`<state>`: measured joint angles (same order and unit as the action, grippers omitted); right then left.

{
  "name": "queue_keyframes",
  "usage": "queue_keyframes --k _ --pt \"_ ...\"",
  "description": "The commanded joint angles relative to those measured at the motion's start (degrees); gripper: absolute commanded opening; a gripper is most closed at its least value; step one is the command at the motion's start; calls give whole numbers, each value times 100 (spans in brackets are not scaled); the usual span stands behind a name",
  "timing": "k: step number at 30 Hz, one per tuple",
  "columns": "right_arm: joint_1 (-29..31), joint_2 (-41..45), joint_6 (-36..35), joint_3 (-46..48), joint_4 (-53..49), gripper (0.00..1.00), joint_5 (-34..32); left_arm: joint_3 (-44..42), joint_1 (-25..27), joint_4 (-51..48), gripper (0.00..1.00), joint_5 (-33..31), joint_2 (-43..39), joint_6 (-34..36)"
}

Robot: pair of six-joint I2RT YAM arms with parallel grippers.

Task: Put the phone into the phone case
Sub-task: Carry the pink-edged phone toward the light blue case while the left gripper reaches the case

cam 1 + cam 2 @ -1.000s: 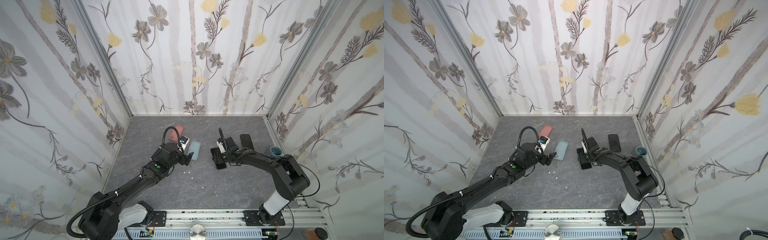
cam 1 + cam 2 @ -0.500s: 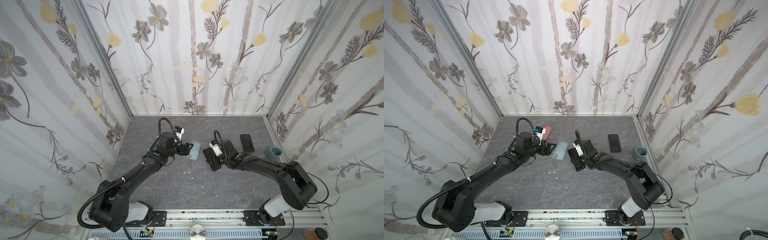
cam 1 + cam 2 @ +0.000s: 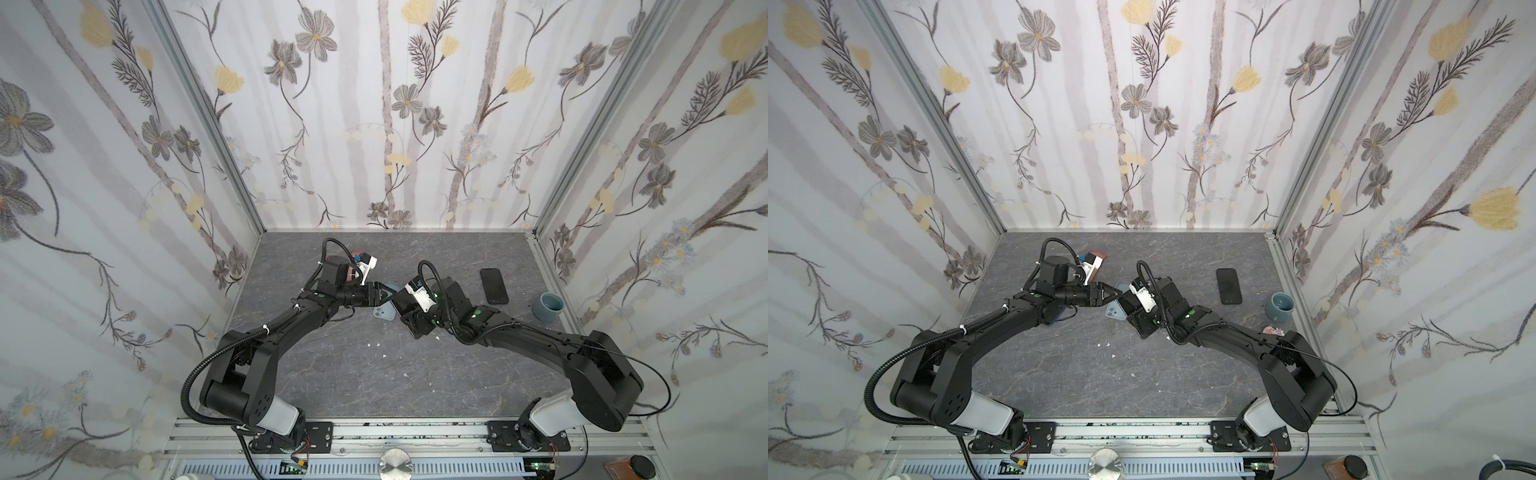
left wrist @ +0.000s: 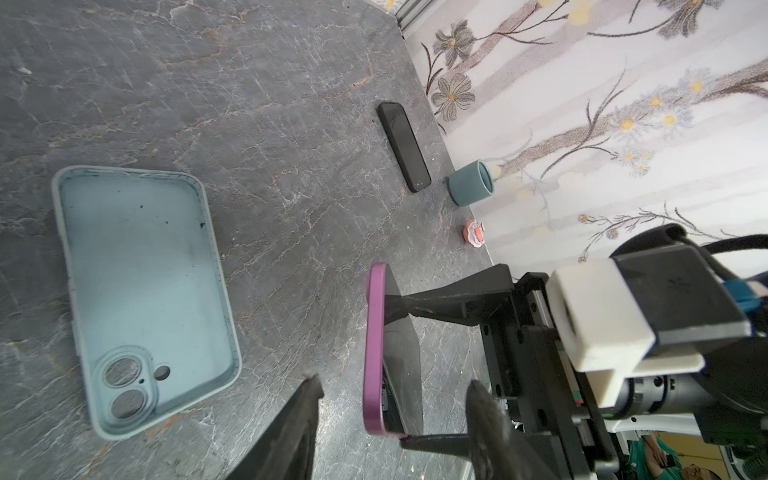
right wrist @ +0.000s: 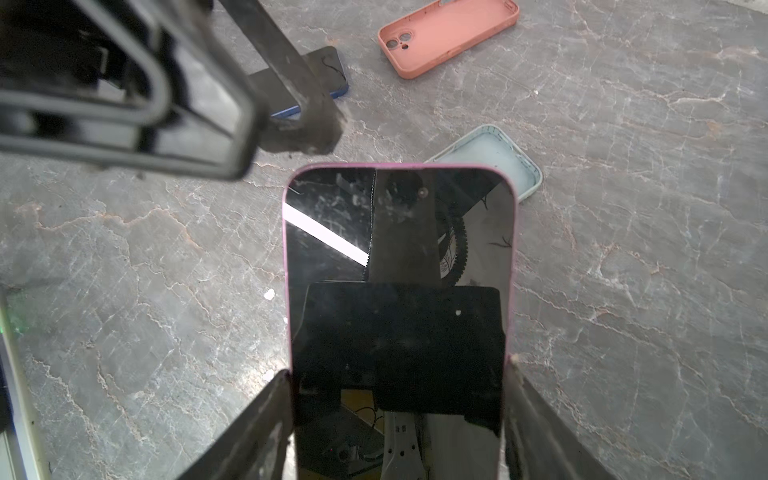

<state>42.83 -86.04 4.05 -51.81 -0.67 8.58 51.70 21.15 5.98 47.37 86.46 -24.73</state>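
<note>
The phone (image 5: 399,257) has a dark screen and a pink rim, and my right gripper (image 5: 399,374) is shut on its long sides, holding it above the table. In both top views it hangs at mid-table (image 3: 405,305) (image 3: 1127,305). My left gripper (image 4: 395,395) is open, with one finger on either side of the phone's free end (image 4: 374,353) and a gap on both sides. The phone case (image 4: 141,291) is pale blue and lies hollow side up on the table beside and partly under the phone (image 5: 490,162) (image 3: 384,309).
A black phone (image 3: 493,285) lies flat at the right, a blue-grey cup (image 3: 547,306) beyond it near the right wall. A salmon case (image 5: 449,33) and a blue-edged phone (image 5: 299,83) lie under the left arm. A small pink-and-white thing (image 4: 475,233) sits by the right wall.
My right gripper has carried the phone leftward to the pale blue case. My left gripper has swung round to the phone's end and its jaws have narrowed.
</note>
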Motion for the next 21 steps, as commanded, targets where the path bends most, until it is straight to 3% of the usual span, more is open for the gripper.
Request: queue_keyframes --k 1,21 --pt "35 -42 -164 -97 367 53 -94 9 -8 154 51 87 -4 -119" --pt "156 -89 -255 -189 387 52 -251 198 4 -123 17 345 310 -135"
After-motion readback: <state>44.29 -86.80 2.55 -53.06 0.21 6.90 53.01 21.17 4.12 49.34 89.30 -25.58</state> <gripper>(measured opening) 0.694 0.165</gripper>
